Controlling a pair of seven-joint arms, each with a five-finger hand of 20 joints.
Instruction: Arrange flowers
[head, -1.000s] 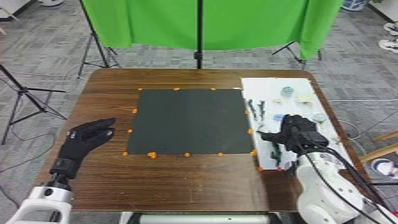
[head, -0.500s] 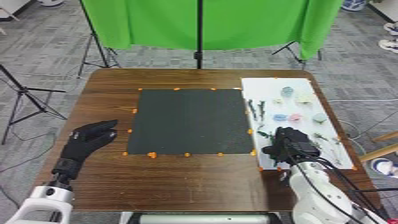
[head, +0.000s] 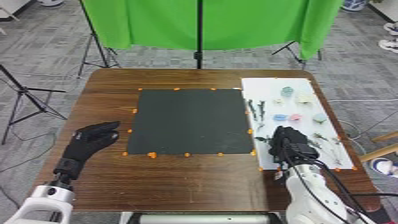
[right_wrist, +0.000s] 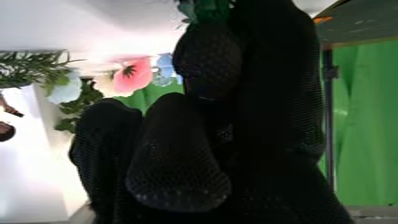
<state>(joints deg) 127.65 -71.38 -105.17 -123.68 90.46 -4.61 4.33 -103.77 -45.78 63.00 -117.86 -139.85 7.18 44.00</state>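
- Head view: the right hand (head: 289, 140) is placed low over the near part of the white board (head: 262, 87), with the black mat (head: 189, 120) beside the board.
- In the right wrist view, the thumb and a long finger are brought together, and a green sprig (right_wrist: 209, 10) appears to be pinched at their tips; how firmly it is held cannot be told.
- The pink flower (head: 295, 118), the blue flower (head: 280, 117) and the pale green flower (head: 320, 118) are laid out on the board beyond the hand; the dark stems (head: 261, 110) lie nearer the mat.
- The step in hand is judged to be the taking up of the sprig. The stem is best pinched firmly, with the leaves left free of the thumb so that they are not crushed.
- A straight lift should be made first, and sideways travel begun only once the neighbouring pieces are cleared, as a leaf could be snagged or a flower dragged.
- A thin stem may roll or pivot in gloved fingertips, so its angle should be checked before it is laid down.
- The left hand (head: 89, 142), relaxed at the table's other side, is best kept out of the way.
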